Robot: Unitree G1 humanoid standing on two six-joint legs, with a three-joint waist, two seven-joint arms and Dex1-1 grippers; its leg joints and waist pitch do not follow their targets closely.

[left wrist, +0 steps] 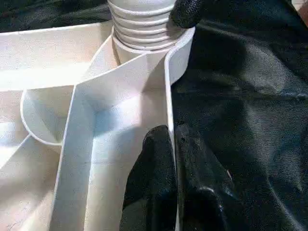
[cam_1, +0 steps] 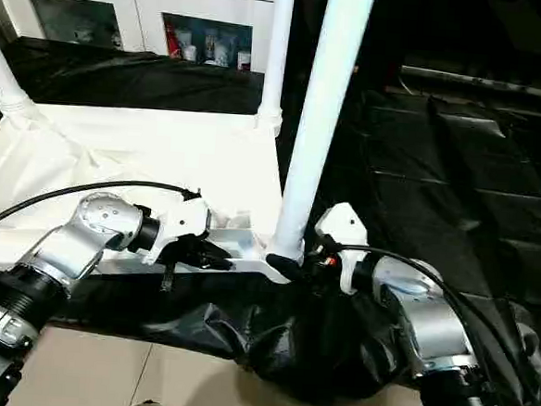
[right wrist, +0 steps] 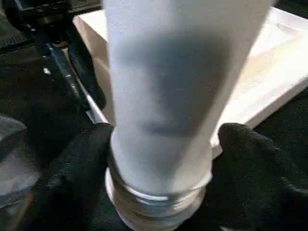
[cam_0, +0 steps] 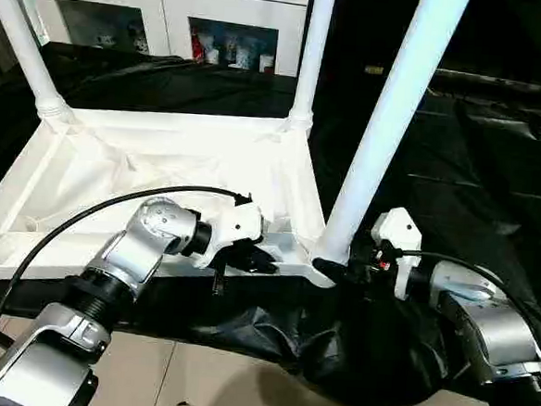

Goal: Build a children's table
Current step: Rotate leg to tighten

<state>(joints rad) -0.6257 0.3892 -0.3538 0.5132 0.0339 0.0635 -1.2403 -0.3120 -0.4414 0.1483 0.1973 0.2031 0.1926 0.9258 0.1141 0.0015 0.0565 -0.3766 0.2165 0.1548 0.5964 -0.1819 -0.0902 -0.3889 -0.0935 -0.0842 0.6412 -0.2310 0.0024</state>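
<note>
the children's table (cam_0: 143, 171) lies upside down on the black-draped work surface (cam_0: 458, 170), its ribbed underside facing up. three white legs stand upright in its corner sockets: one at the far left (cam_0: 26, 51), one at the far right (cam_0: 311, 52), and one at the near right corner (cam_0: 392, 119), rising out of the top of the picture.

the left gripper (left wrist: 172, 159) sits at the near edge of the table, a little left of that near right corner. its two black fingers (left wrist: 154, 173) are pressed together on the thin upright rim of the tabletop, one inside the rim and one outside.

the right gripper (right wrist: 161, 159) is at the base of the near right leg, just above the threaded collar where the leg meets its socket. its fingers (right wrist: 250, 163) stand apart, one on each side of the leg and close against it; whether they press on it i cannot tell.

beyond the work surface stands a white cabinet (cam_0: 163, 14) with glass doors.
</note>
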